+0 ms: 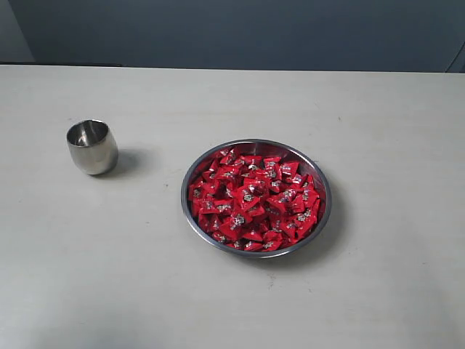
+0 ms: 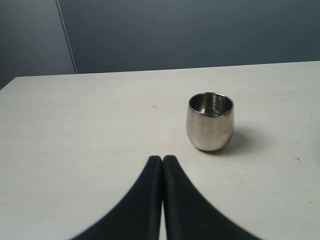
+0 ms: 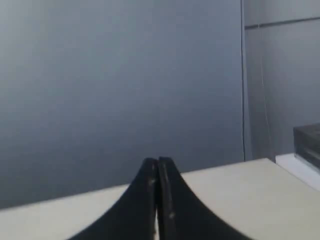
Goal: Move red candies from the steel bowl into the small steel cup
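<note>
The cup [image 2: 210,121] stands upright on the table [image 2: 75,130], ahead of the left gripper [image 2: 162,159] and a little to one side, well clear of its tips. That gripper's two black fingers [image 2: 150,185] are pressed together with nothing between them, held high and aimed across the tabletop. The right gripper [image 3: 157,161] has its fingers together too, empty, pointing over the table's far edge at a grey wall [image 3: 120,75].

In the exterior view, the cup [image 1: 92,147] sits at about 10 o'clock from the bowl [image 1: 256,145], well apart from it. Its inside shows only bare steel. The bowl is heaped with candies [image 1: 256,202] nearly rim to rim.
</note>
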